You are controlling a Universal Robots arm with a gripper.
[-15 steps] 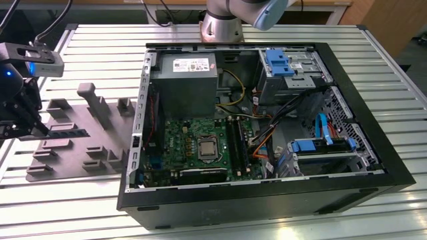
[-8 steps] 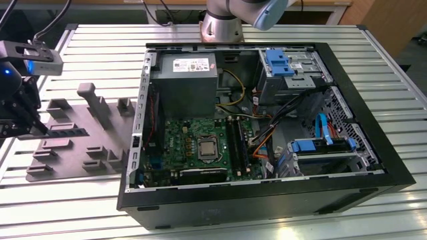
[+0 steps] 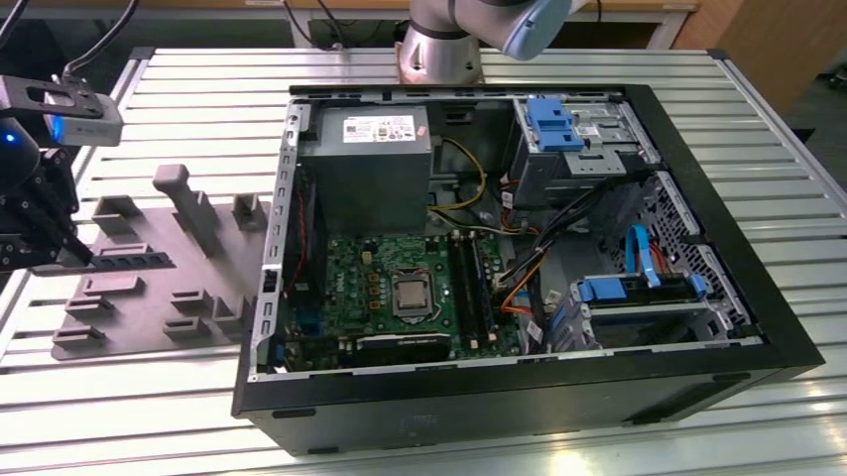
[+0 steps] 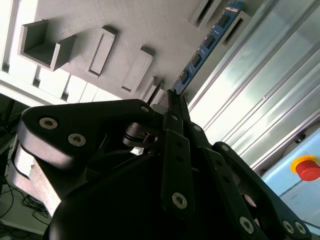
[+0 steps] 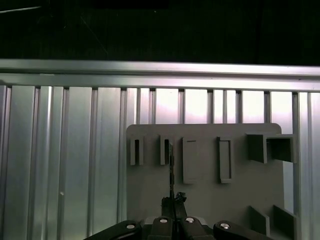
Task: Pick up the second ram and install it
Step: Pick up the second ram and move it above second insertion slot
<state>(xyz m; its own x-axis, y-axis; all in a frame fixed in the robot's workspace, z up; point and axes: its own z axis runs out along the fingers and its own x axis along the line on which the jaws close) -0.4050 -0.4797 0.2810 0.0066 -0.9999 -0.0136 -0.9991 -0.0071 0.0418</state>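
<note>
A ribbed metal desk holds an open computer case and a grey plate. At the exterior view's left, the gripper is pinched on the second ram, which is held above the plate. The ram is not in the computer yet.

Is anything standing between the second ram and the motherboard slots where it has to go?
The gripper grips the second ram above the fixture plate. Toward the motherboard slots, the plate's upright posts and the case's side wall stand between; the case is open on top, and nothing visible covers the slots.
</note>
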